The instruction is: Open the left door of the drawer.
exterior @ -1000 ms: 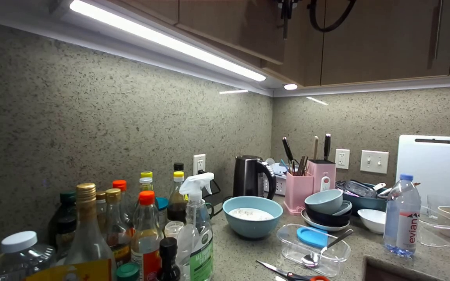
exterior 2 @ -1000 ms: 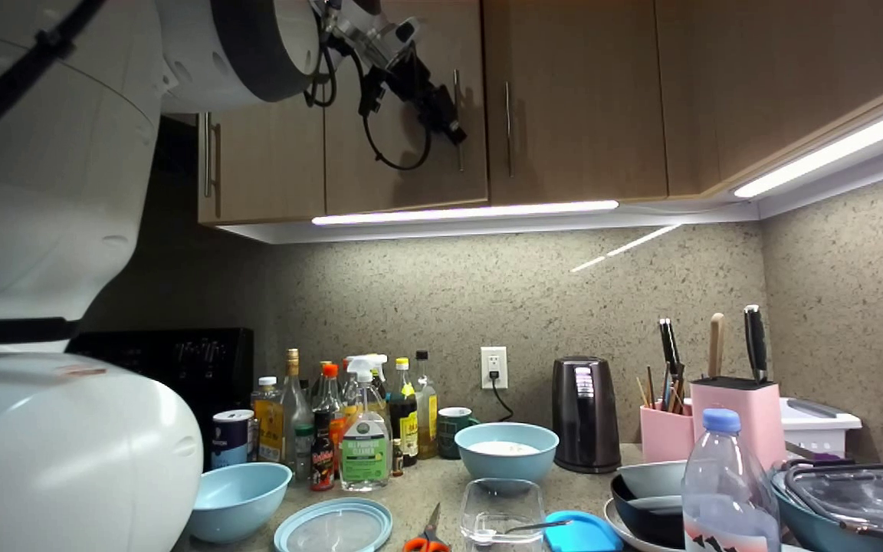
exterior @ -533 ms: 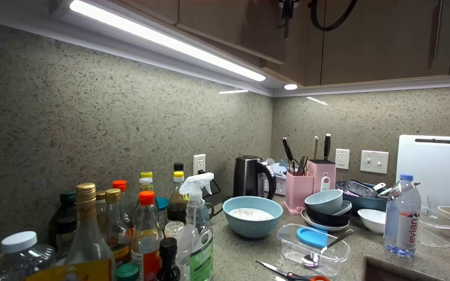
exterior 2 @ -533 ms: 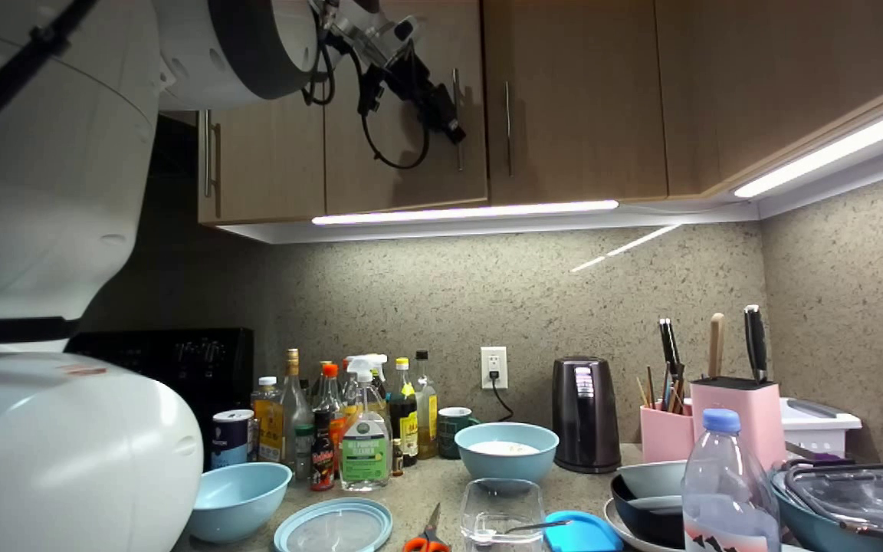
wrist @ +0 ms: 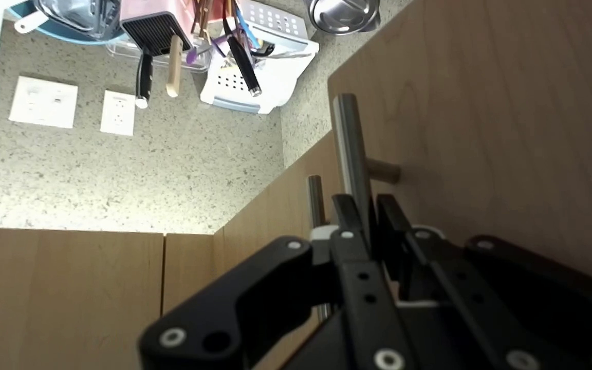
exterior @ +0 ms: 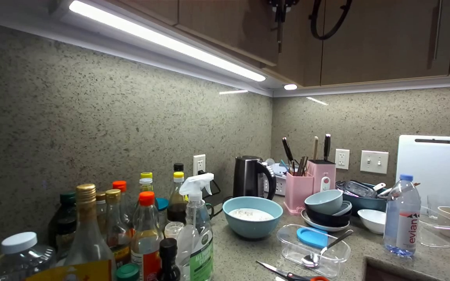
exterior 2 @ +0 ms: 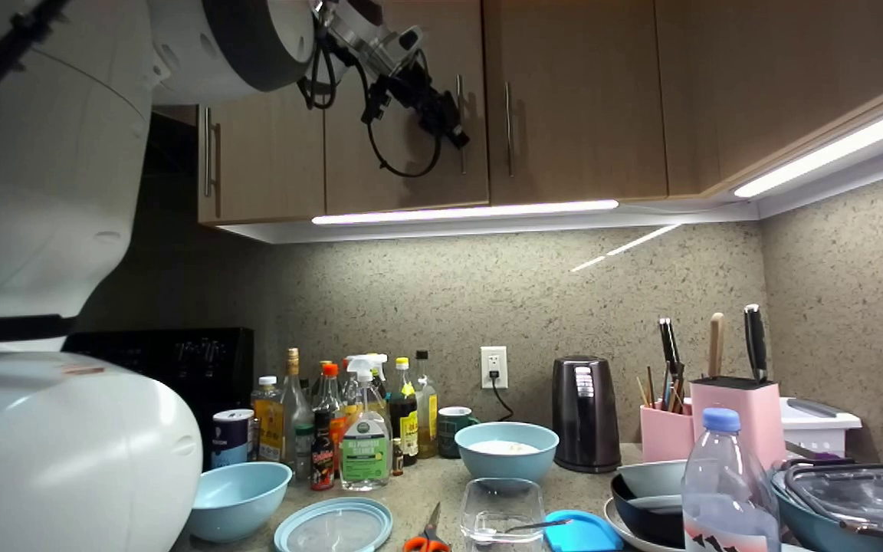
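Observation:
The left door (exterior 2: 403, 172) is a flat wooden door in the upper cabinet. It stands slightly ajar: in an exterior view its lower corner (exterior: 270, 58) juts past the neighbouring front. Along its right edge runs a slim metal bar handle (wrist: 347, 136). My gripper (wrist: 365, 208) has come together around this bar, one finger (wrist: 348, 208) on each side, with the bar's lower end sticking out beyond the tips. In an exterior view the gripper (exterior 2: 458, 138) covers the bar's middle, and the door's top is cut off.
Beside it is the matching door (exterior 2: 579, 138) with its own handle (exterior 2: 509, 130), close to my fingers. A light strip (exterior 2: 464, 213) lines the cabinet's underside. Below, the counter holds bottles (exterior 2: 365, 452), bowls (exterior 2: 507, 452), a kettle (exterior 2: 585, 414) and a pink knife block (exterior 2: 740, 418).
Over the last half second the gripper, still on the handle, has shifted slightly right and down. The door's corner has swung a little back toward the cabinet.

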Controlling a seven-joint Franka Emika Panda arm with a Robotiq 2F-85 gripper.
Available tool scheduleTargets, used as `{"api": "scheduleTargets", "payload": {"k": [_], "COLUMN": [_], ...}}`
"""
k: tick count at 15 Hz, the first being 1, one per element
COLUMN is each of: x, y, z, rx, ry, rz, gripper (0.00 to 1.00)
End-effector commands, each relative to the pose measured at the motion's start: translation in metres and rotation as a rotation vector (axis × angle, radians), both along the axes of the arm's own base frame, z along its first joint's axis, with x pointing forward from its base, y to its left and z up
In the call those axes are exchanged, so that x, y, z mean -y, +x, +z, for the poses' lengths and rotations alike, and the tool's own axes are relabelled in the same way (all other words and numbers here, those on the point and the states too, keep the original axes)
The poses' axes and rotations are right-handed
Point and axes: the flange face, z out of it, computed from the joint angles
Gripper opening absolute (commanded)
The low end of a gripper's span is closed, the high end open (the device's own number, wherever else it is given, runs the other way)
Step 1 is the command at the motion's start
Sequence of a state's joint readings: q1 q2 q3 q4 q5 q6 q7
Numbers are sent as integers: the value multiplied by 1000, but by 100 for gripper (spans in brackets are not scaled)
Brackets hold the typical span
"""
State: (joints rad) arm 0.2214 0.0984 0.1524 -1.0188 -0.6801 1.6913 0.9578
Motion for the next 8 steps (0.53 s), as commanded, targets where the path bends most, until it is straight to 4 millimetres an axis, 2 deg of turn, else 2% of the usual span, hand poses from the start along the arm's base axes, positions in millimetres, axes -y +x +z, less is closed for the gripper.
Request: {"api": "scheduleTargets", "payload": {"k": [1,8], "x": [-12,1], "y": [-38,-83], "z": [-1,-19], "rx": [71,160], "ry": [-17,-34], "rz": [37,-1], "gripper": [4,4]}}
